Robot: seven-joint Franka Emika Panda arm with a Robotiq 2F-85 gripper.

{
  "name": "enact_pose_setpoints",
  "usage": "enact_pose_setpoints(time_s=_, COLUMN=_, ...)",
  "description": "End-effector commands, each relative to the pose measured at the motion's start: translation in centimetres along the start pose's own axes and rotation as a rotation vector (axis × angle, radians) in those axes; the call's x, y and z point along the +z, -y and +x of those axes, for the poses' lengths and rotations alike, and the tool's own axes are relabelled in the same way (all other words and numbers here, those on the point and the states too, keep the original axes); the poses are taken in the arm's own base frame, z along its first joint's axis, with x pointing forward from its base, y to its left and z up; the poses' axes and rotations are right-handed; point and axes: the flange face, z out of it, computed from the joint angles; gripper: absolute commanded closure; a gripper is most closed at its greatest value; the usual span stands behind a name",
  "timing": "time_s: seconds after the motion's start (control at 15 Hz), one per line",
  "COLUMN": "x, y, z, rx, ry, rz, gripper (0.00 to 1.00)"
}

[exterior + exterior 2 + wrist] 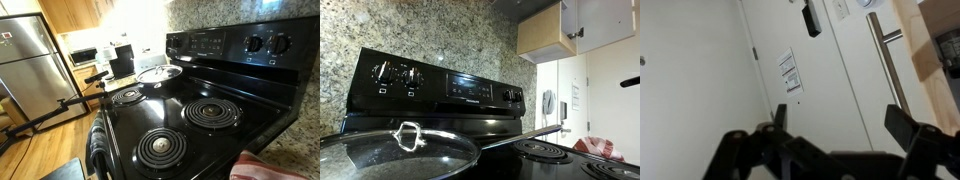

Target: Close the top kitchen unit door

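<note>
In the wrist view my gripper (844, 125) is open and empty, its two dark fingers spread in front of a white wall. A honey-brown wooden panel with grain (933, 70) runs along the right edge of that view, beyond the right finger and apart from it. In an exterior view a honey-brown upper cabinet unit (542, 35) hangs high on the right above the stove. A small dark shape (577, 33) sits at its right edge. The white panel hinged at the right of the wooden box is the door, and it stands open.
A black electric stove (185, 115) with coil burners fills the foreground, and a steel pan lid (400, 150) lies on it. A stainless fridge (30, 60) stands far left. A white door with posted papers (790, 72) faces the wrist.
</note>
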Motion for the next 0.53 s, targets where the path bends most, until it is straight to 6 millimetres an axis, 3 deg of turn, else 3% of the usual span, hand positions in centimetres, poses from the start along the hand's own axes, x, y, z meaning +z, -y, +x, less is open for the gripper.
enact_pose_setpoints(time_s=0.0, x=0.5, y=1.1, z=1.7, rx=0.005, ry=-0.015, rz=-0.01, gripper=0.0)
enact_pose_setpoints(time_s=0.33, x=-1.7, y=0.1, z=3.6, rx=0.022, ry=-0.127, rz=-0.149, gripper=0.0)
enact_pose_setpoints(time_s=0.47, x=-1.5, y=0.6, z=3.8, rx=0.018, ry=-0.131, rz=-0.164, gripper=0.0)
